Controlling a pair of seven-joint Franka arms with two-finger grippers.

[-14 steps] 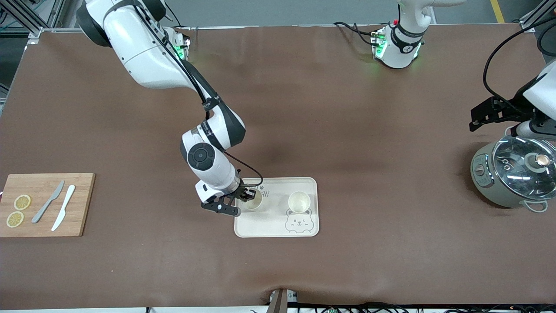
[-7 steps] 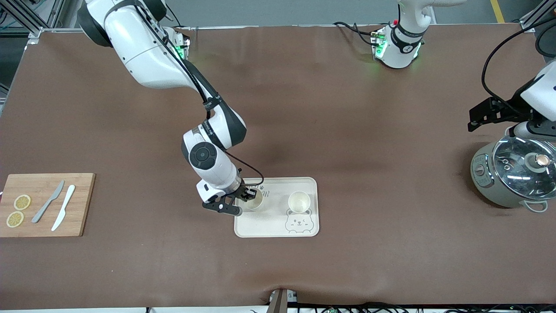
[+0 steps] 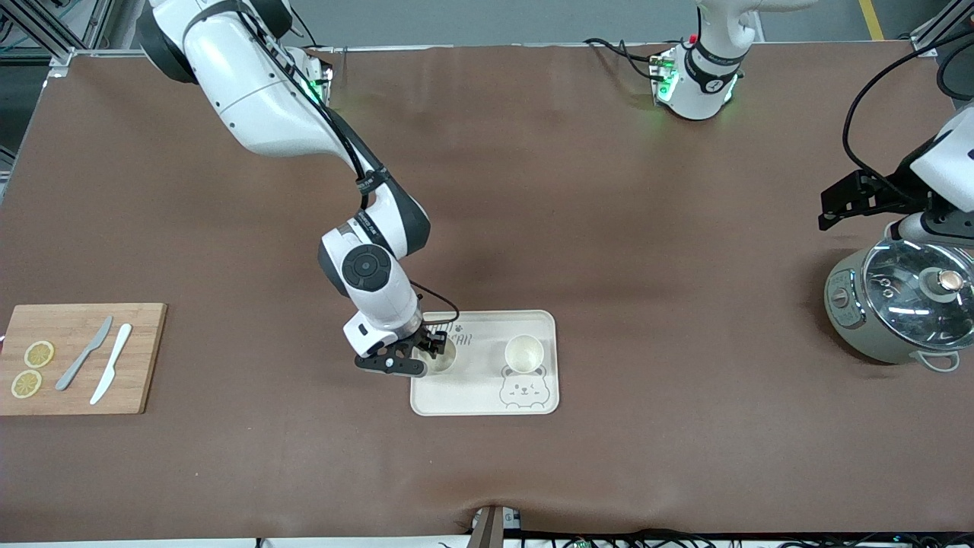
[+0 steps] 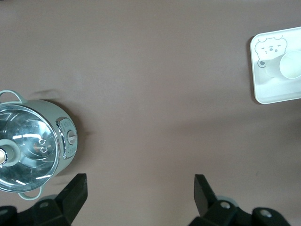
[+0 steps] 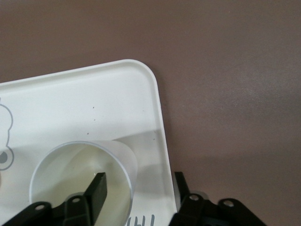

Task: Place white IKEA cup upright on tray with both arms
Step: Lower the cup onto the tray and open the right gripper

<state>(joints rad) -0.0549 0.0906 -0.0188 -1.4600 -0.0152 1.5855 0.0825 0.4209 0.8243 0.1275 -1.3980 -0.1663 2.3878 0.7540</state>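
The cream tray [image 3: 479, 388] lies at the table's middle, nearer the front camera. Two white cups stand upright on it: one [image 3: 524, 352] by the bear drawing, the other [image 3: 445, 361] at the tray's end toward the right arm. My right gripper [image 3: 430, 346] is open over that second cup. In the right wrist view one finger [image 5: 98, 188] is inside the cup [image 5: 70, 169] and the other is outside, over the tray's rim [image 5: 160, 117]. My left gripper [image 3: 833, 213] is open and empty, waiting above the table beside the pot [image 4: 140, 181].
A grey-green electric pot with a glass lid [image 3: 902, 304] stands at the left arm's end of the table and shows in the left wrist view [image 4: 28, 146]. A wooden cutting board [image 3: 144, 358] with two knives and lemon slices lies at the right arm's end.
My right wrist has shifted a little over the cup it straddles, uncovering more of the tray's lettering. The cups and the left arm have hardly moved.
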